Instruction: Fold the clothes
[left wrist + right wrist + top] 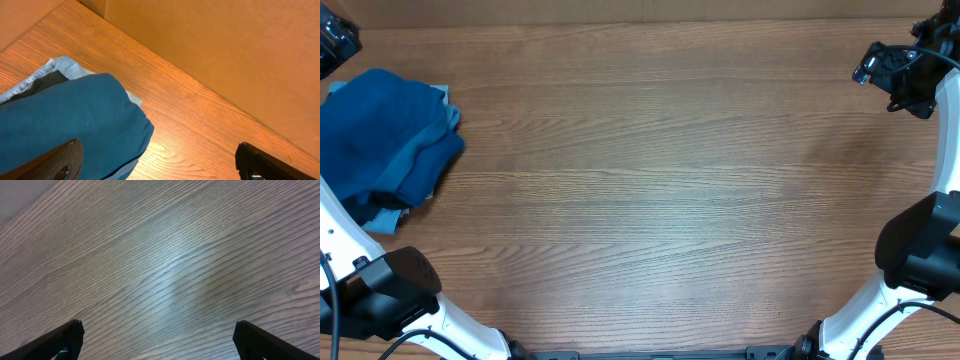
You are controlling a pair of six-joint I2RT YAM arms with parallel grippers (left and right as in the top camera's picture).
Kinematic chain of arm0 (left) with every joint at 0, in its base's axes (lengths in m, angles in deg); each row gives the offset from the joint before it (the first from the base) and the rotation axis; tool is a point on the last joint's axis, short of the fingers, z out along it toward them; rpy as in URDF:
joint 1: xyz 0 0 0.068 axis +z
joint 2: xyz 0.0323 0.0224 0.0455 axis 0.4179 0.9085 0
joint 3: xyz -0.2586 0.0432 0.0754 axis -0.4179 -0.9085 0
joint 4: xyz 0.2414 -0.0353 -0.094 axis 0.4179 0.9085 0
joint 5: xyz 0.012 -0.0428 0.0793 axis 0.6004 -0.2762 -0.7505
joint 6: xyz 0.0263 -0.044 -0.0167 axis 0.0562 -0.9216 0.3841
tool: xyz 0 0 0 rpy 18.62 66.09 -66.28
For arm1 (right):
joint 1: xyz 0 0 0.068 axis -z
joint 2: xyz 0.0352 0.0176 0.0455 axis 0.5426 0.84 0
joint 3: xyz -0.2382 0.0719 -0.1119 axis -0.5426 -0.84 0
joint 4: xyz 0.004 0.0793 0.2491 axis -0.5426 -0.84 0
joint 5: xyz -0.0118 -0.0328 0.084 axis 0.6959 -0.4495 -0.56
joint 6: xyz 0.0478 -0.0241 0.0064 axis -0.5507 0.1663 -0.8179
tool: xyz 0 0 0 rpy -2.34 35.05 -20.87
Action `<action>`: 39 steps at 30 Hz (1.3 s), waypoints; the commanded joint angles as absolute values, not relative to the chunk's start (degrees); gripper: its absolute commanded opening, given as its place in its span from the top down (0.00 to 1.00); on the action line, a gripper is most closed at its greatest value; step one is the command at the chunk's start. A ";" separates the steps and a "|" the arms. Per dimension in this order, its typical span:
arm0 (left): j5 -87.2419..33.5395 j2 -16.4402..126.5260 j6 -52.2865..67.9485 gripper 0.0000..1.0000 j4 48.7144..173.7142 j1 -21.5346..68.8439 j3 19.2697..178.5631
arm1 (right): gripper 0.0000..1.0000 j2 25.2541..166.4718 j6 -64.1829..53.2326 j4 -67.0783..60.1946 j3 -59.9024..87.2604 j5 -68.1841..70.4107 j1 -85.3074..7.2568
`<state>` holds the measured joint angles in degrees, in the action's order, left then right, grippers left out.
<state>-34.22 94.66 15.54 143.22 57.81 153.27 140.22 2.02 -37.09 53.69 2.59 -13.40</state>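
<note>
The clothes, a deep-blue shirt [375, 130], lie folded in a soft bundle at the table's far left. In the left wrist view the shirt [65, 120] rests on top of a pale light-blue garment [65, 67] and a black one [47, 82]. My left gripper [160, 167] is open high above the bundle's edge, one finger [60, 160] over the blue fabric, holding nothing. It shows at the top left corner overhead [335, 45]. My right gripper [157, 342] is open over bare wood at the far right [895, 75].
A brown cardboard wall [225, 50] runs along the table's back edge behind the pile. Pale blue fabric [385, 218] sticks out under the shirt at its near side. The wooden table [650, 200] stretches between the two arms.
</note>
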 commanded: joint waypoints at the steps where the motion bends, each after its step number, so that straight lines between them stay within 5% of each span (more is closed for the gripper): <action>1: -33.06 95.10 15.56 0.00 143.20 57.67 153.34 | 0.00 139.85 2.00 -36.83 54.52 3.14 -13.33; 20: -33.06 95.14 15.56 0.00 143.22 57.67 153.34 | 0.00 137.58 2.00 -37.00 54.52 3.14 -13.86; 25: -33.06 95.14 15.56 0.00 143.20 57.67 153.34 | 0.00 117.36 2.00 -36.98 54.54 3.14 -21.46; 31: -33.06 95.14 15.56 0.00 143.20 57.67 153.34 | 0.00 88.16 4.47 -34.01 52.42 6.06 -42.23; 35: -33.06 95.14 15.56 0.00 143.20 57.67 153.34 | 0.00 70.04 3.86 -32.46 37.78 1.36 -43.67; 39: -33.06 95.14 15.56 0.00 143.22 57.67 153.34 | 0.00 48.79 3.86 -26.75 8.14 1.34 -41.64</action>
<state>-33.67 94.68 15.54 143.31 57.81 153.27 56.92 3.86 -30.27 22.06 1.69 -42.77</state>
